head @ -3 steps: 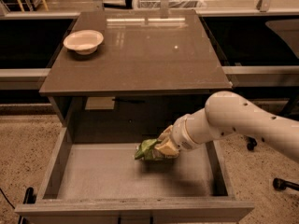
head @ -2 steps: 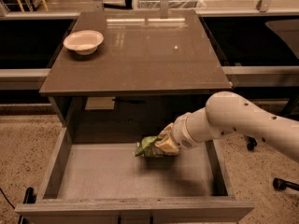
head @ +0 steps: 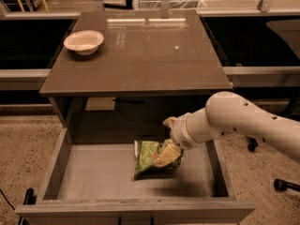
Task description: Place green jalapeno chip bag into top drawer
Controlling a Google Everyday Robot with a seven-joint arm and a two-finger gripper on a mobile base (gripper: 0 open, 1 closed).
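The green jalapeno chip bag (head: 147,157) is inside the open top drawer (head: 93,177), right of its middle and on the pale grey bottom. My gripper (head: 167,154) reaches in from the right on the white arm (head: 234,121). Its pale fingers (head: 165,153) are open at the bag's right side. The bag lies tilted, with its lower edge toward the drawer's front.
A pale round bowl (head: 84,41) stands on the brown table top (head: 140,55) at the back left. The drawer's front wall (head: 136,210) is near the bottom edge of the view. Chair casters (head: 281,184) stand on the floor at the right.
The gripper has opened and let go of the bag, which now lies on the drawer bottom and shows more of its face.
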